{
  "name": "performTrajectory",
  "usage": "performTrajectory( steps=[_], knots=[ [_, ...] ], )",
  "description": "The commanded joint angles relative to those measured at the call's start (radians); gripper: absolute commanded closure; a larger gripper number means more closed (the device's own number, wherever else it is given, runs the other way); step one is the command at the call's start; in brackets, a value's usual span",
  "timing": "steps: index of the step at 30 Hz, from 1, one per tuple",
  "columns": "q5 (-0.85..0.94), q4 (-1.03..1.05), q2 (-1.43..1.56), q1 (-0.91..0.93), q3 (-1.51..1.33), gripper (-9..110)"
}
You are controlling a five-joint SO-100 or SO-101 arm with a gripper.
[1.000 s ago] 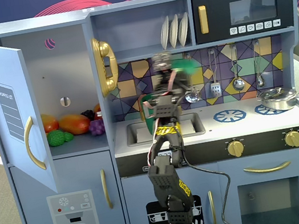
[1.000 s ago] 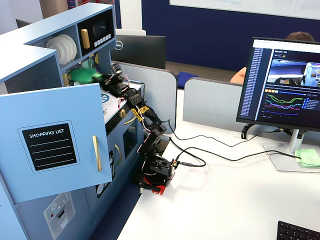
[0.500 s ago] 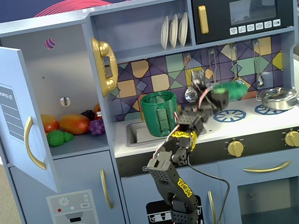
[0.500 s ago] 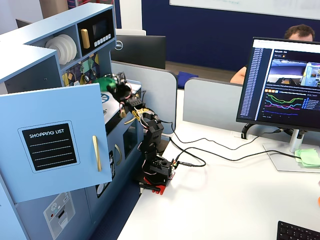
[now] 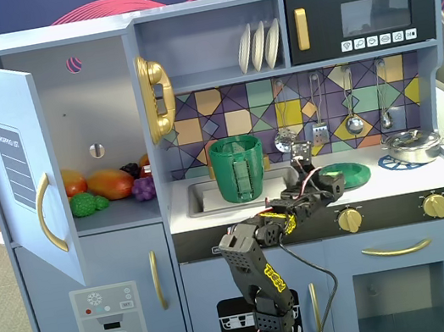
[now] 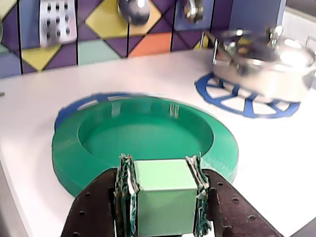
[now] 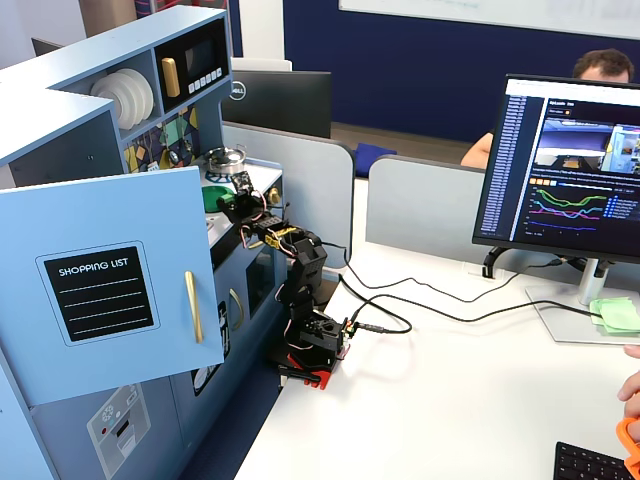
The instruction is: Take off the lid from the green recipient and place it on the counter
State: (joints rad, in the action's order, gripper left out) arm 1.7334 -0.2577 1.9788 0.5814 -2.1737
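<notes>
The round flat dark-green plastic lid (image 6: 148,136) lies on the white flat counter (image 6: 276,148) of the grey-blue toy kitchen, its recessed side up, covering most of a printed blue burner ring (image 6: 74,111). In the wrist view the lid fills the centre; at two o'clock from it a shiny silver metal pot (image 6: 266,59) sits on a second blue ring.

In a fixed view the lid (image 5: 346,174) rests at three o'clock from the tall dark-green plastic cylinder-shaped recipient (image 5: 239,168), which stands open-topped in the recessed sink (image 5: 202,197), well apart from the lid.

The black two-finger gripper (image 6: 160,195) enters the wrist view at six o'clock, over the lid's near rim. Its jaws are pressed against the two sides of a pale-green block that sits between them; whether that block belongs to the lid I cannot tell.

Readable writing: "SHOPPING LIST" on the dark panel (image 7: 98,293) of the open pale-blue cabinet door (image 7: 110,270), seen in both fixed views. A yellow label (image 5: 273,277) on the black arm carries dark letters too small to read. At three o'clock of the other fixed view a computer monitor (image 7: 575,165) shows graphs.
</notes>
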Motion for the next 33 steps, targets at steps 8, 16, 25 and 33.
performTrajectory(
  steps=[8,16,25,33],
  knots=[
    [-0.04,-0.014,0.046,-0.021,0.061,78],
    [-0.049,0.574,0.393,-0.043,0.29,80],
    [-0.017,1.424,0.792,-0.241,0.072,88],
    [-0.117,1.304,0.861,-0.462,-0.413,94]
  ],
)
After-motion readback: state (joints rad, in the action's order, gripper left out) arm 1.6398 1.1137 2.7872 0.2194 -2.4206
